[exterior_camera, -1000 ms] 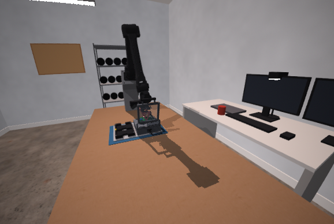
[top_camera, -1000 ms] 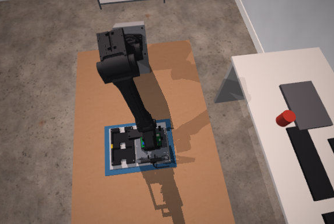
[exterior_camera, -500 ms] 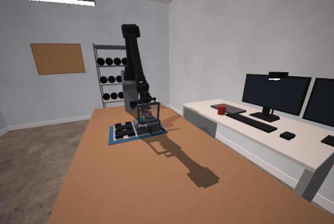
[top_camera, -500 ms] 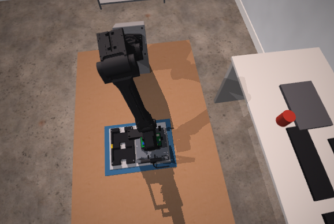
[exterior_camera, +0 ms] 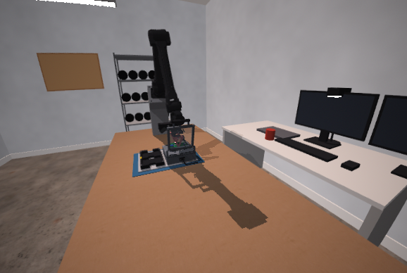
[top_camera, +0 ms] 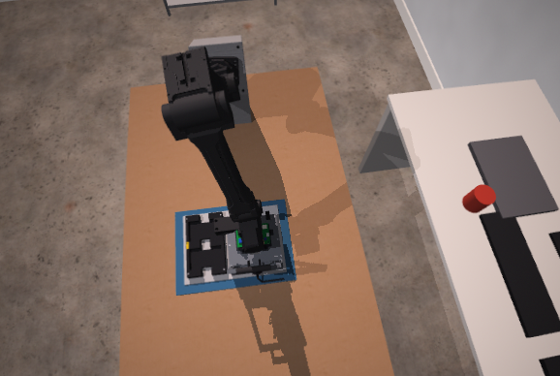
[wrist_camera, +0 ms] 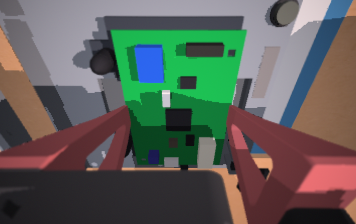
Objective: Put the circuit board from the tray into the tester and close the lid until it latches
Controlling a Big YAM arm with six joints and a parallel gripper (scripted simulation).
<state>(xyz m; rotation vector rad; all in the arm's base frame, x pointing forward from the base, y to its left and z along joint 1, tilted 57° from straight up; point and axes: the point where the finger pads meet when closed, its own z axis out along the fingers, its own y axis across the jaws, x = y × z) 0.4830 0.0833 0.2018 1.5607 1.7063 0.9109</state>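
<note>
The circuit board (wrist_camera: 215, 75) (top_camera: 266, 235) (exterior_camera: 178, 144) is face up over the tester (top_camera: 263, 258), its white-connector end at the bottom of the wrist view. My gripper (wrist_camera: 178, 112) is shut on it, one fingertip at each long edge. A black post (wrist_camera: 102, 62) stands close beside the board's left edge; a second is partly hidden by the left finger. The lone post (wrist_camera: 184, 167) shows at the connector end. The pins and holes are hidden, and I cannot tell whether the board lies flat. The lid (exterior_camera: 193, 135) stands open and upright. The hook is not clear.
The black tray (top_camera: 207, 259) (exterior_camera: 152, 160) is left of the tester, with no board visible in its pockets. Both stand on a blue mat (top_camera: 179, 262). The upright lid stands close in front of my fingers. A round knob (wrist_camera: 284, 12) is at the tester's corner.
</note>
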